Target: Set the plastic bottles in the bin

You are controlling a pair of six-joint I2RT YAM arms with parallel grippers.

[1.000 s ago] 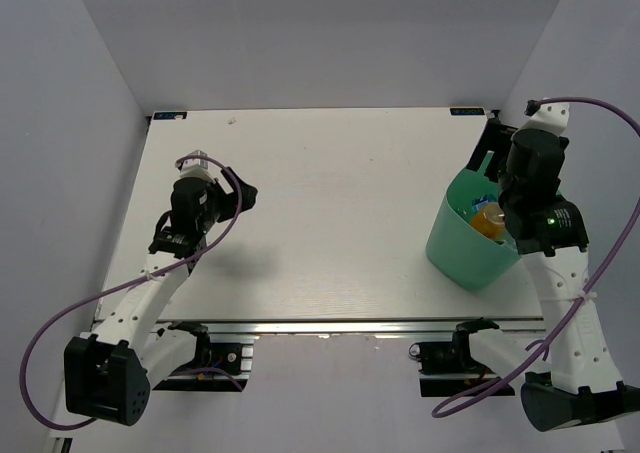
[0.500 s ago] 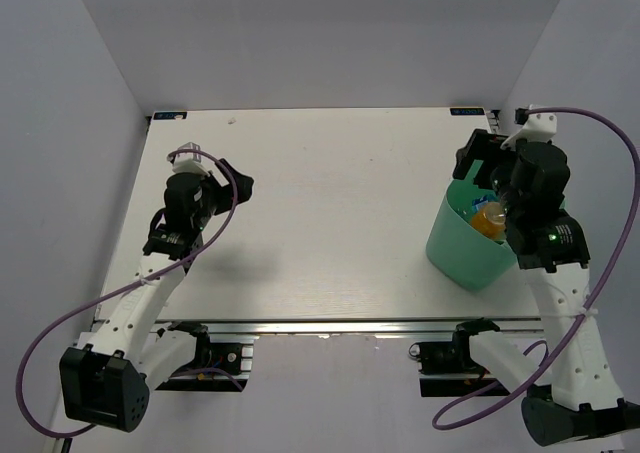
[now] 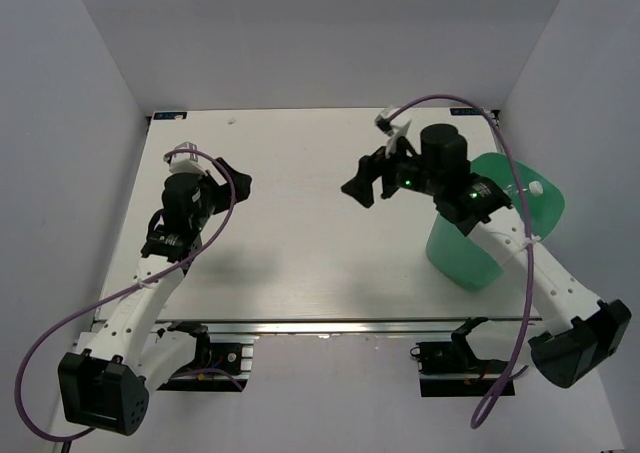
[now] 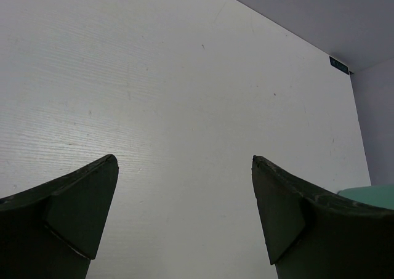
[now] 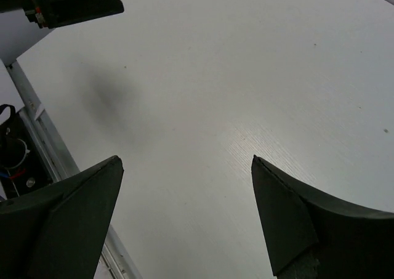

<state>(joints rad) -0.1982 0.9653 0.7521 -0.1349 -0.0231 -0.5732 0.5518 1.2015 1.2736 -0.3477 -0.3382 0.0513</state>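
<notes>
**Both pincers wide open and empty; bin at right edge of frame**

- Overhead view: you've got the left pincer over the left part of the white surface, jaws spread, nothing between them.
- The right pincer sits just right of frame centre, pointing left toward the other one, jaws also spread and empty. The two are well apart.
- The translucent green plastic bin stands on the surface at the right of the frame, tilted, with its rim toward the upper right. The right arm crosses in front of it and hides most of the inside.
- Plastic bottles: you can't pick out any one of them from here. A small white spot shows at the bin's rim, and I cannot tell what it is.
- Left wrist view: left pincer is open over bare surface, with a sliver of the green bin at lower right.
- Right wrist view: right pincer is open over bare surface. The left pincer shows dark in the upper left corner, and the metal rail of the surface's edge runs down the left side.
</notes>
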